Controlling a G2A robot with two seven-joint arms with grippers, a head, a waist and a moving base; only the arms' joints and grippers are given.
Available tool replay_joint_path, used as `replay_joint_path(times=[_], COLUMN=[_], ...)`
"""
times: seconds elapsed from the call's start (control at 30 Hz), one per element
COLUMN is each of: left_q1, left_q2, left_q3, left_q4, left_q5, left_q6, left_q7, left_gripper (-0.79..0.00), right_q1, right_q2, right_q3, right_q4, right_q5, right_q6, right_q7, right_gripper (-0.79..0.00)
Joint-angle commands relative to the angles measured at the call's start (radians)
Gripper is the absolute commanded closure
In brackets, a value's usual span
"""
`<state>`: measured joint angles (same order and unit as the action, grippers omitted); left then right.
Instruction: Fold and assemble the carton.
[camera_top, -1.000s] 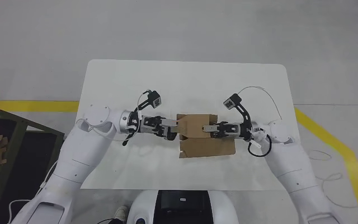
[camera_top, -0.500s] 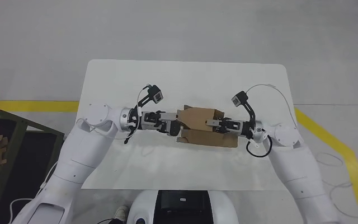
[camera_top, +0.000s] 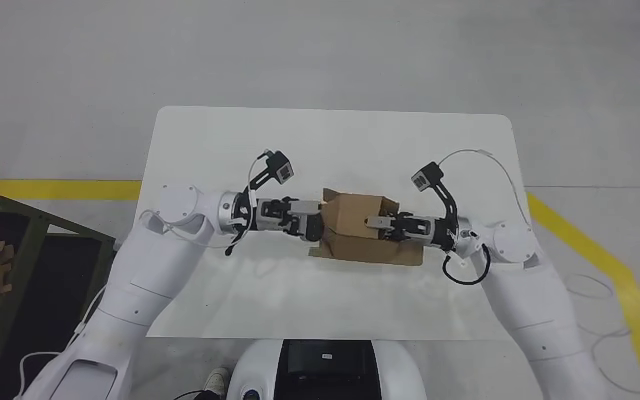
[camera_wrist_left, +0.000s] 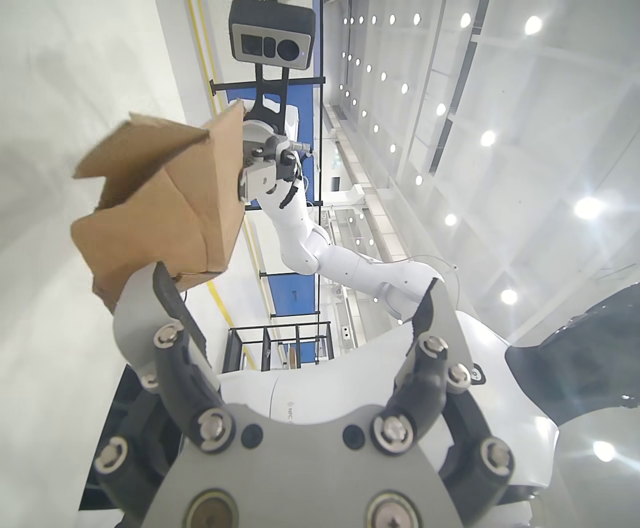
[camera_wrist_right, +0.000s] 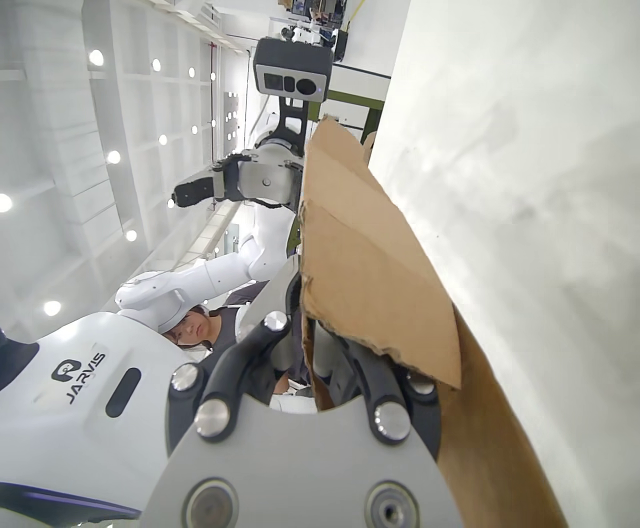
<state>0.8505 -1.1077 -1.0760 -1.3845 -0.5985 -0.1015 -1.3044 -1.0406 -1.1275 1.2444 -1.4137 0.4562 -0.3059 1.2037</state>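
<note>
Carton (camera_top: 362, 228): one, brown, partly folded, held above mid-table.
Right gripper (camera_wrist_right: 327, 345): one of two; closed on a carton panel, the clamped edge being shown by its wrist view.
Left gripper (camera_wrist_left: 295, 280): spread wide, nothing held, placed at the carton's opposite end.
Table (camera_top: 200, 140): one, white.
</note>
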Motion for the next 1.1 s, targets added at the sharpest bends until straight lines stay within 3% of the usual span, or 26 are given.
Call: replay_joint_path(times=[0.0, 0.8, 1.07], left_q1=[-0.001, 0.007, 0.005], left_q2=[0.000, 0.007, 0.007], left_q3=[-0.001, -0.024, -0.026], left_q4=[0.002, 0.010, -0.008], left_q5=[0.002, 0.015, 0.002], left_q6=[-0.002, -0.001, 0.002], left_q7=[-0.001, 0.015, 0.016], left_gripper=[-0.785, -0.785, -0.785], right_q1=[-0.001, -0.017, -0.017], right_q2=[0.001, 0.014, 0.020], right_q3=[0.003, 0.021, 0.047], right_q4=[-0.002, -0.039, -0.029], right_q5=[0.005, 0.001, -0.049], right_q6=[0.000, 0.008, 0.007], right_q7=[-0.006, -0.030, -0.117], right_gripper=[0.000, 0.000, 0.000])
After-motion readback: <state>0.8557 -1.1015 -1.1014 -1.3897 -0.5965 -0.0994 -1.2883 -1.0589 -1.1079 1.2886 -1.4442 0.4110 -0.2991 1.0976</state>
